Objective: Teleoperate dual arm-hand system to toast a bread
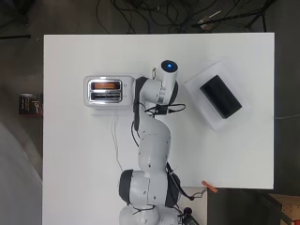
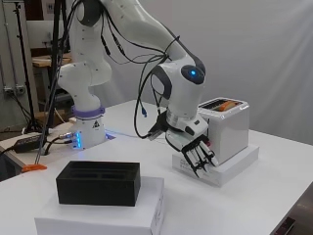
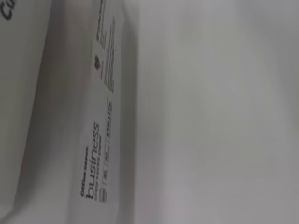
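Just behind the robot hand (image 2: 198,157), fingers straight and pointing down, toaster (image 2: 226,128) holds bread (image 2: 226,104); black box (image 2: 99,182) sits well apart.

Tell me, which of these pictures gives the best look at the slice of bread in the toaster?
The overhead view: it looks straight down into the toaster, so the bread shows as an orange-brown strip along one slot. The side view shows only its top edge above the slot. The wrist view shows no bread, only white surfaces and print.

Glossy metal toaster (image 2: 227,128), matt black block (image 2: 99,183)
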